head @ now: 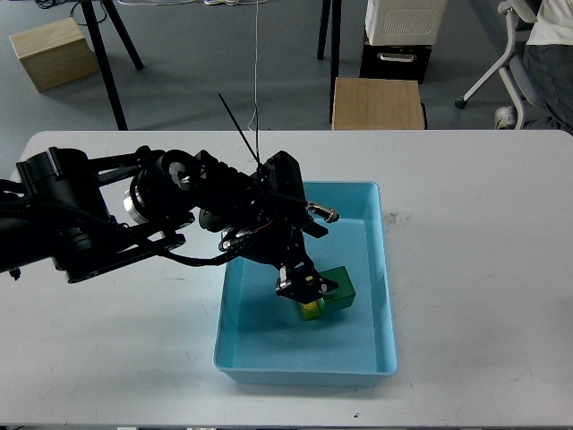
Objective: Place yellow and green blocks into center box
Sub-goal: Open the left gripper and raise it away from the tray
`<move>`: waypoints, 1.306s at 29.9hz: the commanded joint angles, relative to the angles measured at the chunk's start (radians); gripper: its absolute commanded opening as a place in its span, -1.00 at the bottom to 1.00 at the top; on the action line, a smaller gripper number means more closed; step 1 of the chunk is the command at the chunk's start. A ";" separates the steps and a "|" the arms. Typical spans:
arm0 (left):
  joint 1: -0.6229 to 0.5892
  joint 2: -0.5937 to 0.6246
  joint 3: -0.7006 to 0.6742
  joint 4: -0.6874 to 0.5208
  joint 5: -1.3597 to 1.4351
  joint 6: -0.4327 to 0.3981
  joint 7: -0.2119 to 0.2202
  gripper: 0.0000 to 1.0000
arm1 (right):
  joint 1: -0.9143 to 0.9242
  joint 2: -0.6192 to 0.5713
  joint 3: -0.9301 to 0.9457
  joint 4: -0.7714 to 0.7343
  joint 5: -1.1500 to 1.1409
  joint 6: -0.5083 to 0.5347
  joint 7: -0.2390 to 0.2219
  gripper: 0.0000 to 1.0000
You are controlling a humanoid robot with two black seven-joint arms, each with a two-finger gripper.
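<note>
White table (pixel 483 269) w/ light blue tray (pixel 385 269) at center. Left arm comes in from 9 o'clock, bent, reaching down into tray. Left end effector (pixel 303 288) low over tray floor, fingers open above yellow block (pixel 312 310). Green block (pixel 338 288) sits touching it, at its 2 o'clock, inside tray.

The left arm (pixel 134 210) reaches in from the left, bent downward. Its gripper (pixel 303 289) points down, its dark fingers indistinguishable.
</note>
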 commanded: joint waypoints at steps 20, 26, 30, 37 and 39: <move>0.777 0.130 -0.780 -0.206 -0.966 0.246 0.013 1.00 | 0.446 0.049 -0.176 0.005 0.384 0.159 -0.121 0.98; 0.923 0.066 -0.815 -0.208 -1.385 0.272 0.099 1.00 | 0.445 0.075 -0.152 0.004 0.877 0.272 -0.295 0.98; 0.993 0.015 -0.871 -0.192 -1.531 0.358 0.120 1.00 | 0.367 0.075 -0.158 0.005 1.079 0.318 -0.301 0.98; 1.096 -0.046 -0.905 -0.165 -1.953 0.285 0.113 1.00 | 0.222 0.185 -0.152 0.009 1.204 0.404 -0.299 0.98; 1.130 -0.052 -0.905 -0.165 -2.043 0.236 0.111 1.00 | 0.190 0.234 -0.149 0.012 1.210 0.408 -0.299 0.98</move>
